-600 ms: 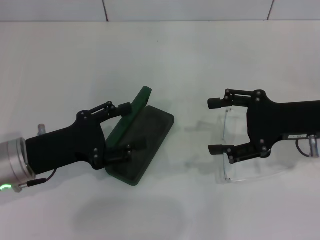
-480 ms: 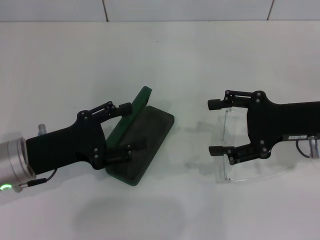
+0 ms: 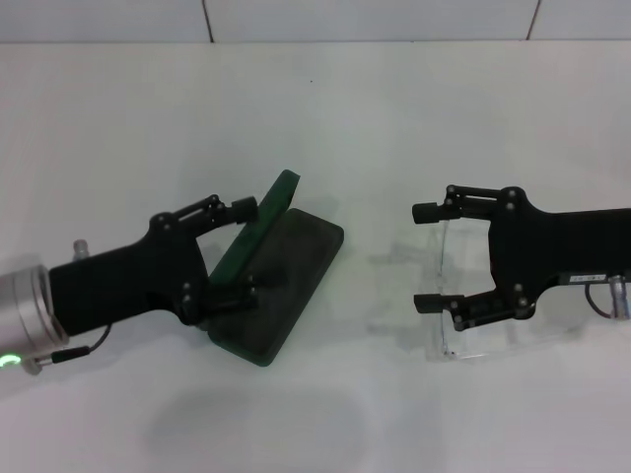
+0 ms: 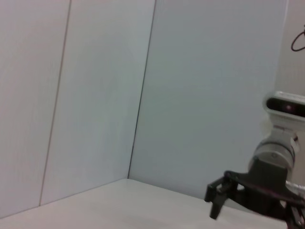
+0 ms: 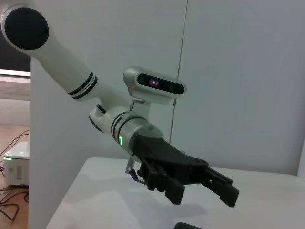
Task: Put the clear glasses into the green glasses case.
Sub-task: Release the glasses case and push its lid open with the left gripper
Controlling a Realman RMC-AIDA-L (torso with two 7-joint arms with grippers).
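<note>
The green glasses case (image 3: pixel 292 278) lies open on the white table, left of centre, its lid (image 3: pixel 260 227) tilted up. My left gripper (image 3: pixel 247 252) is open and hovers well above the case: one finger is over the raised lid, the other over the dark base. The clear glasses (image 3: pixel 447 317) lie flat on the table to the right. My right gripper (image 3: pixel 424 257) is open well above them, fingertips over their front edge. In the right wrist view the left gripper (image 5: pixel 204 196) shows with spread fingers, and a sliver of the case (image 5: pixel 188 225) is at the edge.
The white table (image 3: pixel 325 118) runs back to a tiled wall. In the left wrist view the right gripper (image 4: pixel 215 199) and its wrist camera (image 4: pixel 285 106) show far off. Nothing else lies on the table.
The right gripper has sunk slightly over the glasses. The left arm has barely moved, and the case has not moved.
</note>
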